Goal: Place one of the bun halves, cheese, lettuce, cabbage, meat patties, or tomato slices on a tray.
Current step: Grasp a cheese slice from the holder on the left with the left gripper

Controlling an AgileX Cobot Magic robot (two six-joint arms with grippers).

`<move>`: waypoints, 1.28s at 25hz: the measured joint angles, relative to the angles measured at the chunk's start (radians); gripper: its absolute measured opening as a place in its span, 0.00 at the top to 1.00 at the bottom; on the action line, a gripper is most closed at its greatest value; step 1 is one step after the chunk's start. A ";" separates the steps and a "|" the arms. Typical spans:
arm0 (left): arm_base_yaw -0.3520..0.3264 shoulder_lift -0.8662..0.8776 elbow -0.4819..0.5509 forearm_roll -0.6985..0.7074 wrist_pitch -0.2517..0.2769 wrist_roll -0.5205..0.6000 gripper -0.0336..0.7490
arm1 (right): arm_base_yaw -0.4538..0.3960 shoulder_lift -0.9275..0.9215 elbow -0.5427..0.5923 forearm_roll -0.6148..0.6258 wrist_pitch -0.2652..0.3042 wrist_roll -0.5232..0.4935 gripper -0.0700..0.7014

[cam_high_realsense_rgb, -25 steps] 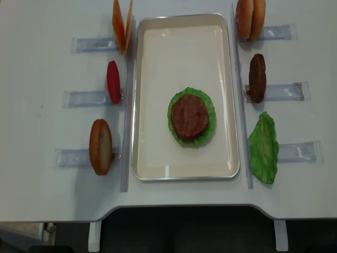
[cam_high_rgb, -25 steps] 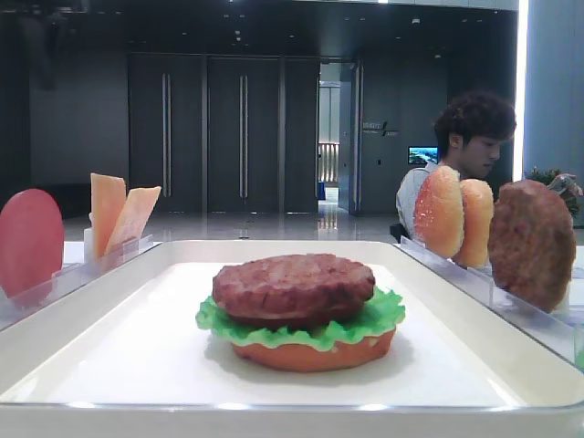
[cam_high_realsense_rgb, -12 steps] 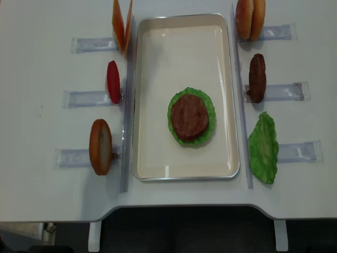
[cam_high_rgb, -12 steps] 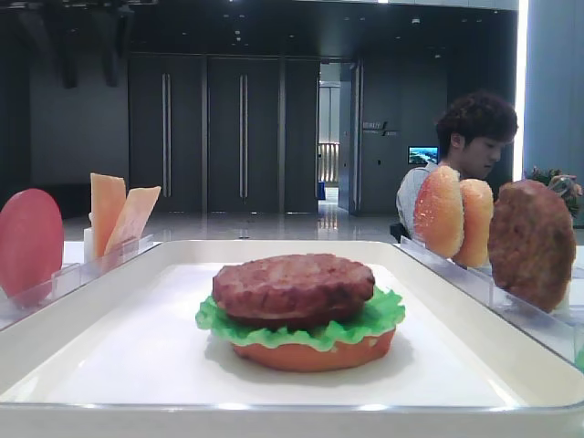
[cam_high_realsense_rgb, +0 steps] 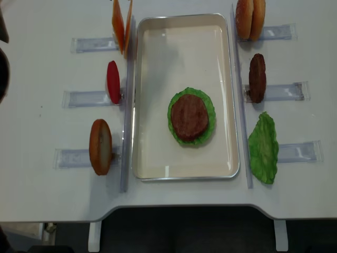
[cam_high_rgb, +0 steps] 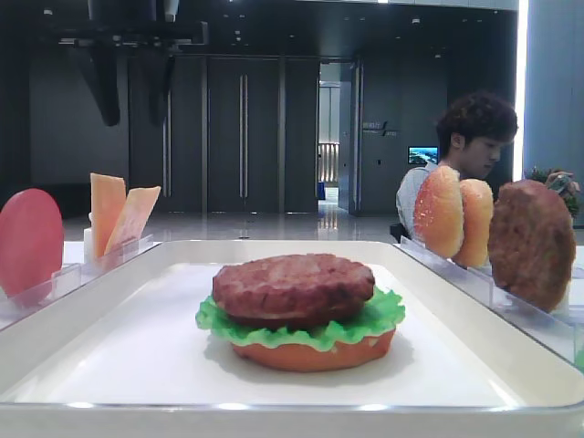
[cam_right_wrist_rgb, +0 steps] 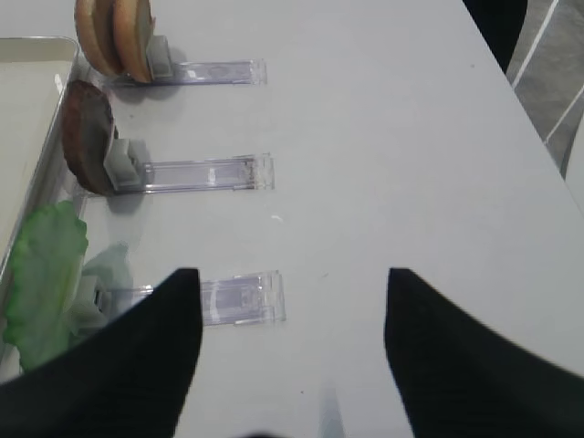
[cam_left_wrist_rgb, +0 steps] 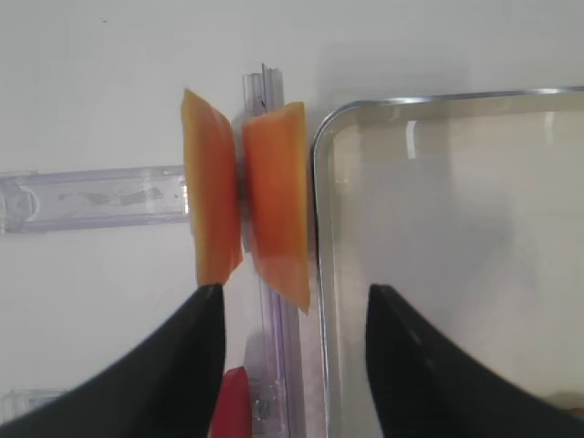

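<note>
While the left gripper (cam_left_wrist_rgb: 287, 315) hangs open and empty above the two cheese (cam_left_wrist_rgb: 278, 201) slices upright in their holder (cam_left_wrist_rgb: 91, 196) beside the tray (cam_left_wrist_rgb: 321, 228), reaching for cheese seems underway. Next it must descend and pinch one slice.

tray (cam_high_realsense_rgb: 181, 37) – glossy white | patty (cam_high_realsense_rgb: 189, 117) – rough | holders (cam_right_wrist_rgb: 205, 173) – clear plastic

white table (cam_high_realsense_rgb: 47, 200) | clear slotted holders (cam_right_wrist_rgb: 205, 173) | seated man (cam_high_rgb: 470, 146) (background, dark doors)
</note>
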 joint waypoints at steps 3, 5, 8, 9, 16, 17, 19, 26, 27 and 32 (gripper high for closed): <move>-0.002 0.012 0.000 0.005 -0.001 -0.017 0.46 | 0.000 0.000 0.000 0.000 0.000 0.000 0.36; -0.002 0.016 0.000 0.017 -0.001 -0.021 0.46 | 0.000 0.000 0.000 0.000 0.000 0.000 0.36; -0.002 0.022 0.000 0.039 -0.002 -0.024 0.46 | 0.000 0.000 0.000 0.000 0.000 0.000 0.36; -0.002 0.024 0.000 0.041 -0.006 -0.026 0.46 | 0.000 0.000 0.000 0.000 0.000 0.000 0.37; -0.002 0.025 0.000 0.047 -0.084 -0.049 0.46 | 0.000 0.000 0.000 0.000 0.000 0.000 0.37; -0.002 0.025 0.000 0.047 -0.088 -0.050 0.46 | 0.000 0.000 0.000 0.000 0.000 0.000 0.37; -0.002 0.031 -0.001 0.047 -0.090 -0.050 0.46 | 0.000 0.000 0.000 0.000 0.000 0.000 0.37; -0.002 0.095 -0.001 0.044 -0.088 -0.052 0.46 | 0.000 0.000 0.000 0.000 0.000 0.000 0.37; -0.002 0.102 -0.001 0.041 -0.088 -0.052 0.46 | 0.000 0.000 0.000 0.000 0.000 0.000 0.37; -0.002 0.129 -0.001 0.037 -0.093 -0.052 0.46 | 0.000 0.000 0.000 0.000 0.000 0.000 0.37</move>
